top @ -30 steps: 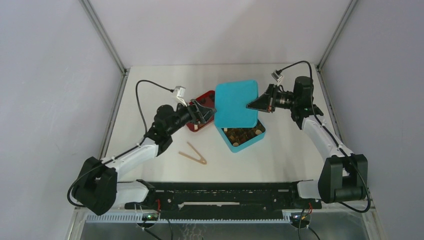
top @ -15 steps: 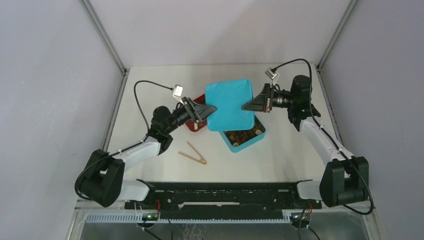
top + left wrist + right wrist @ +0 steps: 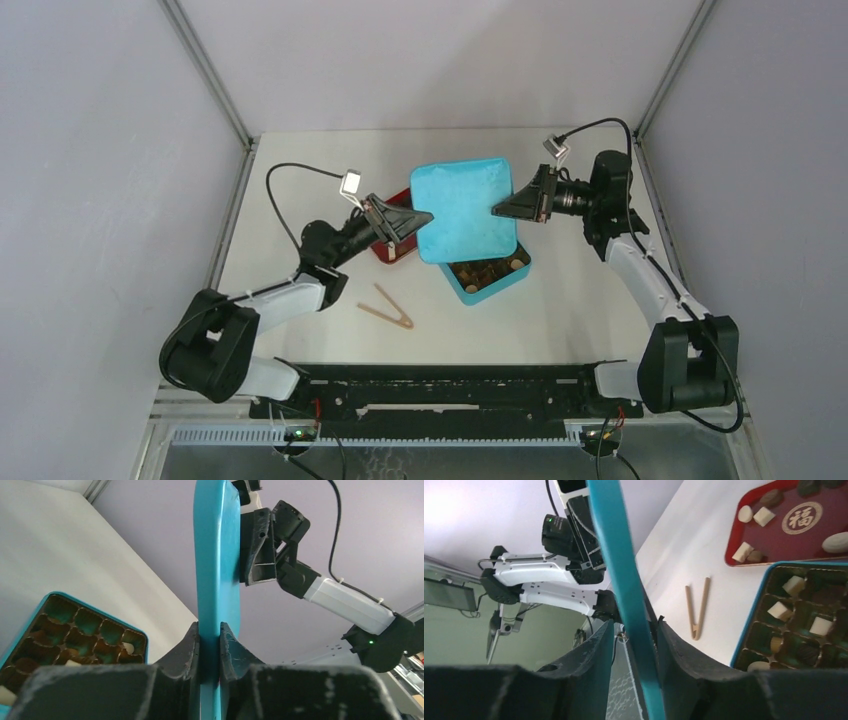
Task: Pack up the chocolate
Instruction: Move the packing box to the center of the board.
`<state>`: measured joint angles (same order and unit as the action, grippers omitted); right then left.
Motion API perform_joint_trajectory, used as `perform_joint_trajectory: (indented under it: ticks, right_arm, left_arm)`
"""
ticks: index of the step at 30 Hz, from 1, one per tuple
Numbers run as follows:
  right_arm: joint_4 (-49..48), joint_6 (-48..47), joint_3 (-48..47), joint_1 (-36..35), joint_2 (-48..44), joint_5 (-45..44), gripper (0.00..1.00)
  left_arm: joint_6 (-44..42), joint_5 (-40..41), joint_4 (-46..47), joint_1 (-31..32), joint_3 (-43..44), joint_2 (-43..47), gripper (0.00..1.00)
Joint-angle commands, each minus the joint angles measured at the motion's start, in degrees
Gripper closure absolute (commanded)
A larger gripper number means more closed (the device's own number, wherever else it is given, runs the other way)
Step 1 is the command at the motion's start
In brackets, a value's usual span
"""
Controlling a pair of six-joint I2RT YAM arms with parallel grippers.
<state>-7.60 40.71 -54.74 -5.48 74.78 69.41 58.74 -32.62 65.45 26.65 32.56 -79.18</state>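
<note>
Chocolate pieces sit in the grid cells of the teal box, just below both grippers. More lie on the red tray beneath the left gripper. Above the box, a teal lid hangs tilted between the two grippers. The left gripper is clamped tight on one edge. The right gripper straddles the opposite edge, its fingers parted with a gap showing beside the lid. Wooden tongs lie on the table, nearer the arm bases than the left gripper.

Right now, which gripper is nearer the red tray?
Left. The left gripper hangs over the red tray at its right edge, shut on the teal lid; the right gripper is across the lid, clear of the tray.
</note>
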Motion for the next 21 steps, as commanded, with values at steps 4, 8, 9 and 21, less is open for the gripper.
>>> perform_joint_trajectory:
  ticks: [4,8,9,21]
  right_arm:
    - [10.75,-8.62,-0.57,3.15,-3.29,-9.91,0.36]
    - [16.87,-12.51,-0.54,4.53,-2.8,-19.66,0.29]
    - [18.24,-13.46,-0.54,4.66,-2.36,-23.0,0.27]
    - [19.11,-12.36,4.94,5.04,7.64,-43.31,0.23]
  left_arm:
    - [3.78,4.28,2.4,-0.11,-3.74,-0.48,1.0]
    - [6.57,7.77,2.72,-0.11,-5.92,-0.41,1.0]
    - [7.16,8.57,2.64,-0.05,-6.41,-0.37,1.0]
    - [8.04,17.44,-5.28,1.66,-9.41,1.74,1.0]
